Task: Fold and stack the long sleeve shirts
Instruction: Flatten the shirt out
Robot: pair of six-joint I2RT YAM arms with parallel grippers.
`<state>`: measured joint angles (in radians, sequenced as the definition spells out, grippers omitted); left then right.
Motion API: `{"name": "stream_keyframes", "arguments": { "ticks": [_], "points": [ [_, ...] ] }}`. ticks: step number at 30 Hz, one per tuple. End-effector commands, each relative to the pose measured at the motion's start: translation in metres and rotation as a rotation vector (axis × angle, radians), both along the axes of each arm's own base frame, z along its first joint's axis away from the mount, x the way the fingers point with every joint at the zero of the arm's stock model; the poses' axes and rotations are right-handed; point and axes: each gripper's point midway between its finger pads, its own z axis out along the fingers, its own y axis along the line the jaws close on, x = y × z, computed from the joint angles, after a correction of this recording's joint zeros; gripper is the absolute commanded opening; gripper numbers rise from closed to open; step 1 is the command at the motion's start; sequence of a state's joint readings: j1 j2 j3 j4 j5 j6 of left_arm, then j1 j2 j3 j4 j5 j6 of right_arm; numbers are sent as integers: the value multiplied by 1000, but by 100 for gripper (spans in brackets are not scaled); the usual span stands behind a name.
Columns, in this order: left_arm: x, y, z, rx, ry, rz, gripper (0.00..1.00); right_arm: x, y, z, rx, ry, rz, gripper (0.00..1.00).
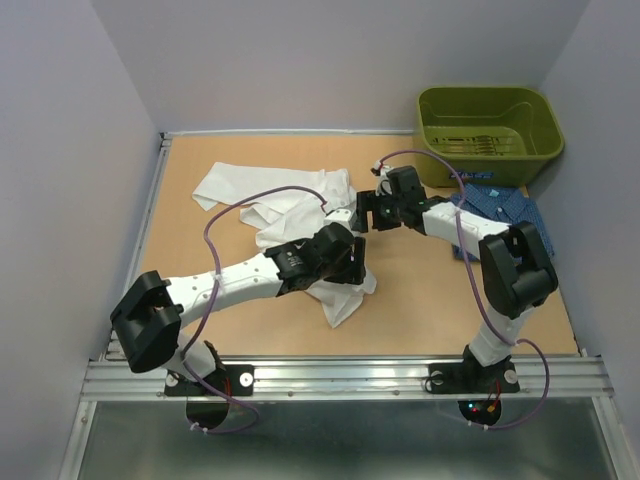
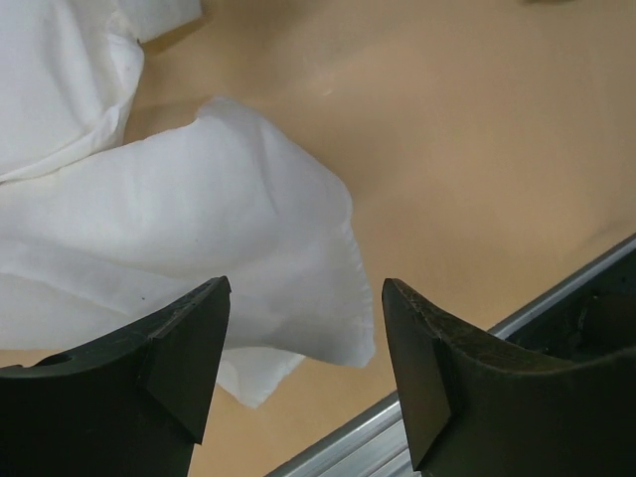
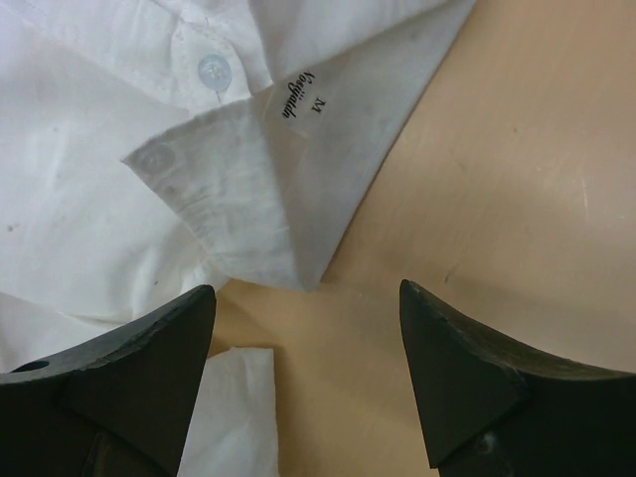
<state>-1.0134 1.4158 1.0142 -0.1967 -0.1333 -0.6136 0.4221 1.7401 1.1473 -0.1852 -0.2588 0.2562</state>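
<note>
Plain white cotton button-up shirt (image 1: 268, 197) lay crumpled left of centre on the tan wooden table (image 1: 420, 300), its long axis running on a diagonal from the far left down toward the near middle. The dark blue patterned shirt (image 1: 505, 210) sat well apart at the right, just beside the olive-green plastic bin (image 1: 440, 165).

Both arms were over the white one. I had the left gripper (image 1: 352, 268) at its near trailing end and the right gripper (image 1: 362, 212) at the far, collar end.

Left wrist view: jaws wide apart, nothing between them. A loose white edge (image 2: 298, 248) lay ahead and to the left of the gap.

Right wrist view: jaws equally wide, holding nothing. The collar point (image 3: 248, 189) with its size label (image 3: 298, 104) lay ahead, slightly left — the overhead view hid this under the arm.

My judgement: the right jaw needed a small shift left before closing on the collar.
</note>
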Motion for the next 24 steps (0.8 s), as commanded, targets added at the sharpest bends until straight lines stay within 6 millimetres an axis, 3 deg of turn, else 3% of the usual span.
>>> {"name": "stream_keyframes", "arguments": {
  "ticks": [1,3,5,8,14,16,20,24],
  "points": [
    [15,-3,0,-33,-1,121,75,9,23,-4,67,-83,143,79],
    [18,4,-12,1,6,159,76,7,30,-7,89,-83,186,78],
    [25,20,-25,48,6,219,76,3,32,-20,86,-58,206,76],
    [36,45,-41,74,21,290,74,6,40,-21,120,-84,241,72],
    [56,84,-66,77,61,377,66,2,51,-29,173,-89,308,56],
    [64,95,-73,79,74,404,64,1,53,-31,183,-85,323,42],
    [77,119,-89,126,89,446,56,-5,48,-34,173,-82,314,3],
    [93,146,-87,166,66,493,52,-16,38,-22,161,-99,284,1]
  ]
}}
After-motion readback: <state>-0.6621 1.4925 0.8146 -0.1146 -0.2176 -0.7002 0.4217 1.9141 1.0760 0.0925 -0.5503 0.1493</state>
